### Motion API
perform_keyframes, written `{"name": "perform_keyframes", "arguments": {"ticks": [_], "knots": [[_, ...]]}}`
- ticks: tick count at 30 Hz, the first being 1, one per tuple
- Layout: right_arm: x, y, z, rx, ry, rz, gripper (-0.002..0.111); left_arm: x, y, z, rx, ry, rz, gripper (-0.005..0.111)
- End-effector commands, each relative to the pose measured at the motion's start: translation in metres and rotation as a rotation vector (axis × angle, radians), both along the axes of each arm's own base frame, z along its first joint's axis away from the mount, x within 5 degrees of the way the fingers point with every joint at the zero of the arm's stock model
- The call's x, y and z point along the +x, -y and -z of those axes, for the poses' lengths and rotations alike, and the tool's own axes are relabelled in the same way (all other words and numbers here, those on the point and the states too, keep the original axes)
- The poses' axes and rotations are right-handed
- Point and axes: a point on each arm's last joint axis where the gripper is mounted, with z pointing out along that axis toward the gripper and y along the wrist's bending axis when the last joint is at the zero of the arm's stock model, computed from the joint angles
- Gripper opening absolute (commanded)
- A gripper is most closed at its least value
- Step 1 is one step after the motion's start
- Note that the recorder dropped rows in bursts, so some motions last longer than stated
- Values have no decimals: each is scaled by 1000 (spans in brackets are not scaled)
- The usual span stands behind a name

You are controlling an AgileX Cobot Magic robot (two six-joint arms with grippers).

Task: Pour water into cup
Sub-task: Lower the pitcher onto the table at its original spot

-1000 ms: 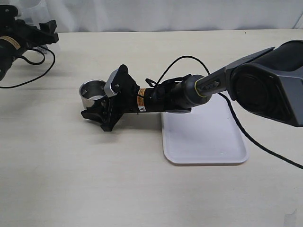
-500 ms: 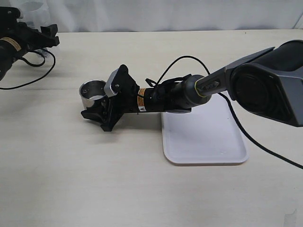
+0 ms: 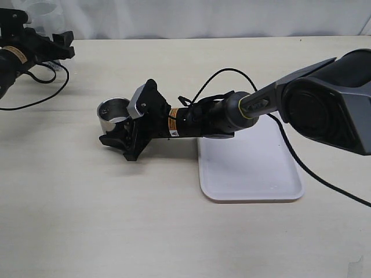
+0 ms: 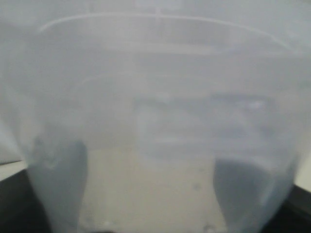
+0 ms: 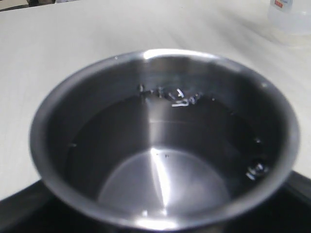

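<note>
The steel cup (image 3: 113, 113) stands on the table left of centre, with my right gripper (image 3: 119, 138) shut on it from the right. The right wrist view looks down into the cup (image 5: 160, 57), which holds clear water (image 5: 160, 160); black fingers (image 5: 19, 209) show at its sides. At the far left back my left gripper (image 3: 62, 43) is shut on a clear plastic bottle (image 3: 42, 10). That bottle (image 4: 155, 97) fills the left wrist view, and the dark fingers (image 4: 58, 184) show blurred through it. The bottle's label and any water in it cannot be made out.
A flat white tray (image 3: 249, 168) lies right of the cup, partly under the right arm (image 3: 220, 116). Black cables (image 3: 35, 95) trail over the table at the far left and beside the tray. The bottle's base (image 5: 291, 22) shows far beyond the cup.
My left gripper has shifted slightly to the right and down at the far left back. The right arm and the cup have not moved.
</note>
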Motion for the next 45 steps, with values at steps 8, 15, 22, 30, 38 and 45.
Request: {"name": "perform_keyframes", "arguments": {"ticks": [8,15,22,30,38,45], "knots": [[1,1,3,-19,-8,8,4,2,0,-4,-19,22,-6,87],[1,1,3,-19,-8,8,4,2,0,-4,-17,22,-3,93],[1,1,3,-19,-8,8,4,-1,1,-2,-24,26,2,93],[1,1,3,-19,-8,8,4,-10,2,3,-32,38,22,93],[1,1,3,-19,-8,8,4,-21,4,12,-26,38,31,93],[1,1,3,-19,-8,8,4,-24,4,14,-31,34,33,93]]}}
